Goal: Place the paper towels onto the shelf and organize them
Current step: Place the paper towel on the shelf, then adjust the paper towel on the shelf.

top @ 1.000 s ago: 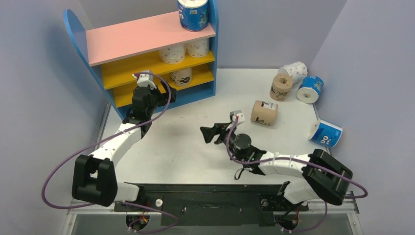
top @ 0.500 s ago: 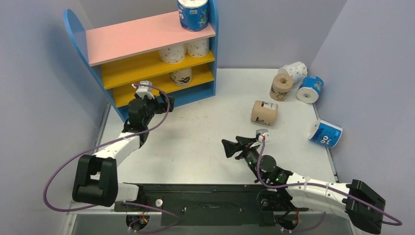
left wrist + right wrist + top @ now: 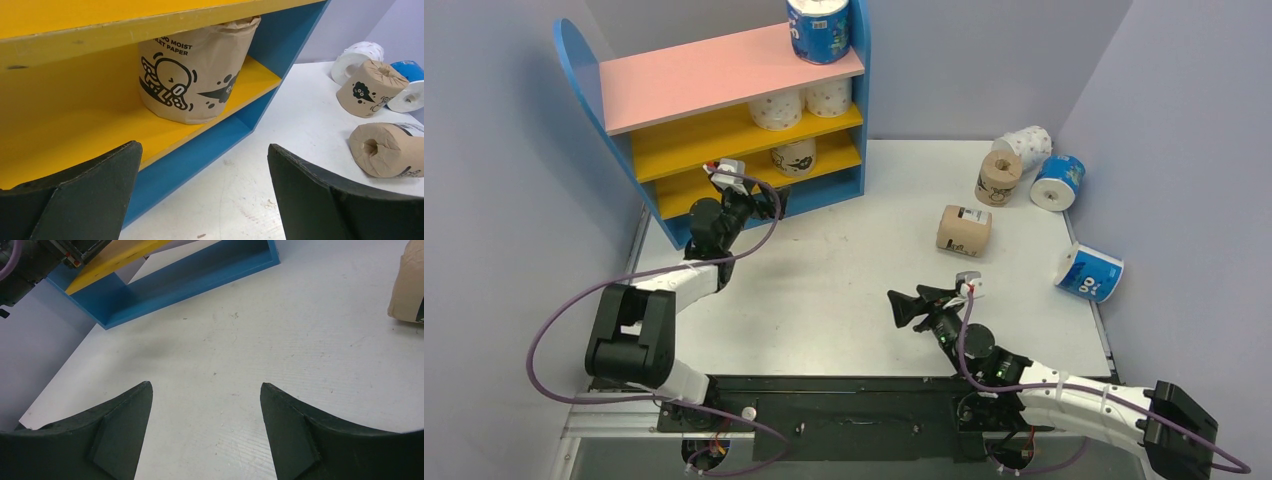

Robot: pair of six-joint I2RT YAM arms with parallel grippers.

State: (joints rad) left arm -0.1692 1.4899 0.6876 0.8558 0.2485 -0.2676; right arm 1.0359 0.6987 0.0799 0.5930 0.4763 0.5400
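Observation:
The shelf (image 3: 724, 80) carries a blue-and-white roll (image 3: 819, 28) on its pink top, two white dotted rolls (image 3: 776, 108) on the upper yellow board and a tan cartoon roll (image 3: 794, 156) (image 3: 192, 75) on the lower one. My left gripper (image 3: 769, 203) (image 3: 205, 147) hangs open and empty just in front of the shelf's blue base (image 3: 200, 150). My right gripper (image 3: 904, 307) (image 3: 206, 385) is open and empty over bare table, left of a lying tan roll (image 3: 964, 231) (image 3: 407, 285). Further right lie a tan roll (image 3: 998, 177), a white roll (image 3: 1027, 146) and two blue rolls (image 3: 1058, 181) (image 3: 1090, 271).
Grey walls close in the table on the left, back and right. The loose rolls cluster in the back right corner by the wall. A black rail (image 3: 854, 405) with both arm bases runs along the near edge.
My right arm has drawn back toward the near edge and swung right, away from the lying tan roll. My left gripper has stayed by the shelf's lower board and turned a little.

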